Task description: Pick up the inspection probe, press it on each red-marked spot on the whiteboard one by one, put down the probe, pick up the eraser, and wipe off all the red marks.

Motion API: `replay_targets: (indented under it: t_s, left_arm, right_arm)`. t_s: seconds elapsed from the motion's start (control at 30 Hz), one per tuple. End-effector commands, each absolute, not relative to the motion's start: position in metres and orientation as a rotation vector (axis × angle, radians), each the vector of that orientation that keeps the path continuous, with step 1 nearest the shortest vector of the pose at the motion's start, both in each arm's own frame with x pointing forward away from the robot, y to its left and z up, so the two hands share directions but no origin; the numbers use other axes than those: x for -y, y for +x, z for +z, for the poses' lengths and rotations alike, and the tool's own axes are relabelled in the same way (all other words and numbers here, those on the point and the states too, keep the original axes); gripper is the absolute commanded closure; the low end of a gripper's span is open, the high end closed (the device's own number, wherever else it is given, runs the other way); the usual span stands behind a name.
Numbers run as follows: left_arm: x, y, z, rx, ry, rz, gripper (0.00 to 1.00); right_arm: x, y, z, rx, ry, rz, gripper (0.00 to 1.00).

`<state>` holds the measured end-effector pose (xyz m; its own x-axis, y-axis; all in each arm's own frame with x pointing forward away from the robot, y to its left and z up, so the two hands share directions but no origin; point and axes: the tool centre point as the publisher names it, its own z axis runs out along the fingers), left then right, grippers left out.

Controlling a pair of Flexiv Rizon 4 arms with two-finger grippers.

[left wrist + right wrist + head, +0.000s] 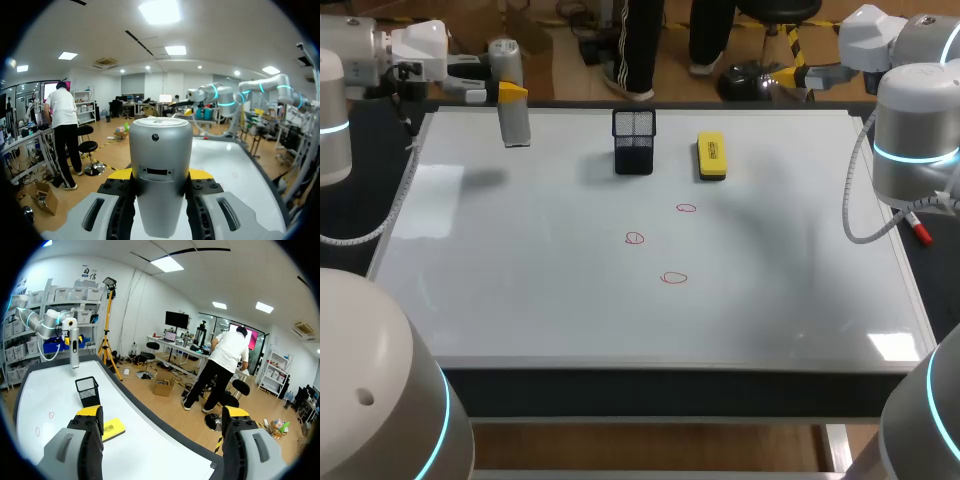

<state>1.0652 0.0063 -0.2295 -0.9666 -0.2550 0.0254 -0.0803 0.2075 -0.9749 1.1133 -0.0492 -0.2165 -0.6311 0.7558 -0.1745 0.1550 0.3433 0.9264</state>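
Probe [513, 120] is in hand: silver cylinder, hanging upright from the left gripper [506, 92] over the far left corner of the whiteboard [520, 300]. Its shadow falls apart from it on the board, so I'd say it's lifted clear, not touching. It's well apart from the marks. 3 red marks, all intact: far one [686, 208], middle [635, 238], near one [674, 278], clustered around board centre. Can't tell from here whether any has been pressed; my read is the pick-up is done and the 3 presses are ahead. After that: put the probe down, grab the eraser, wipe. Nothing erased yet. Eraser [711, 156], yellow, lies flat on the board near the far edge, just beside the black mesh cup [633, 141], not touching it. Jaws: in the left wrist view the left fingers clamp the probe body from both sides, a yellow tip [119, 174] showing at each flank, firm pinch with no gap visible. Right gripper [162, 412] has its fingers spread wide, nothing between them, touching nothing. It sits out past the board's far right corner, looking back across the board at the eraser and cup.
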Motion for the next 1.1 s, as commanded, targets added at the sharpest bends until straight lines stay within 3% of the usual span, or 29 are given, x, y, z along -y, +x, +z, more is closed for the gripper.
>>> replay_targets:
  t_s: [0.03,0.33,0.67,1.1]
  left_arm:
    - [-0.006,1.064,-0.228,-2.328,-0.328,-1.861,1.0]
    - [-0.006,1.064,-0.228,-2.328,-0.328,-1.861,1.0]
    - [-0.006,1.064,-0.228,-2.328,-0.328,-1.861,1.0]
    - [-0.006,1.064,-0.228,-2.328,-0.328,-1.861,1.0]
  right_arm:
    - [0.042,1.117,-0.219,-2.107,0.722,1.28,0.0]
    - [0.018,1.103,-0.239,-2.501,0.528,1.091,0.0]
    - [-0.001,1.09,-0.261,-2.97,0.02,0.758,0.0]
    - [-0.03,1.093,-0.286,-3.193,-0.488,0.306,0.0]
